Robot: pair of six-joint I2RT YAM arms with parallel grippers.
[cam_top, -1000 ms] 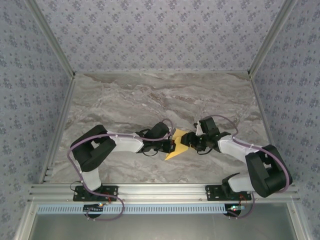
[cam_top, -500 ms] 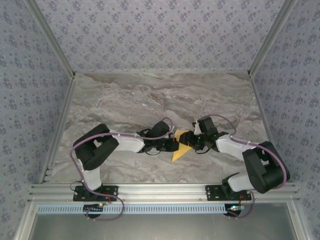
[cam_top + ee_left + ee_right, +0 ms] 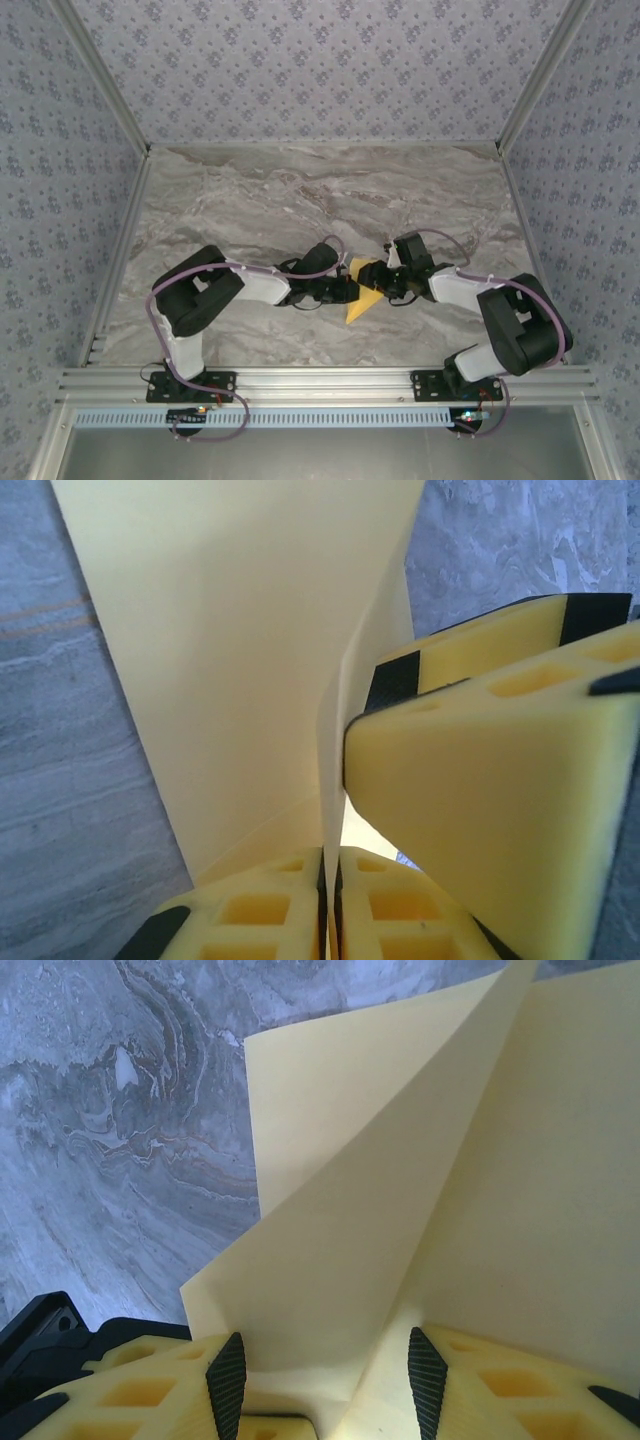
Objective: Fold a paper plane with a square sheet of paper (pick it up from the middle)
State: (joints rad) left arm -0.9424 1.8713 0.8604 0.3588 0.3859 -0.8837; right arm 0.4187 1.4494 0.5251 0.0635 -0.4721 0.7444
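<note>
I had the left gripper (image 3: 331,870) pinched shut on an upright fold of the square sheet of paper (image 3: 360,302), which sat between both arms over the table (image 3: 300,190). The right gripper (image 3: 325,1365) straddled a flap, jaws apart. I judged us mid-fold: next, the right needed to clamp and crease squarely.

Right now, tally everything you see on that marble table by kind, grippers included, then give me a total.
Yellow paper sheet, partly folded: 1
Two-finger grippers: 2, the left gripper and the right gripper, both at the sheet
Total: 3
</note>
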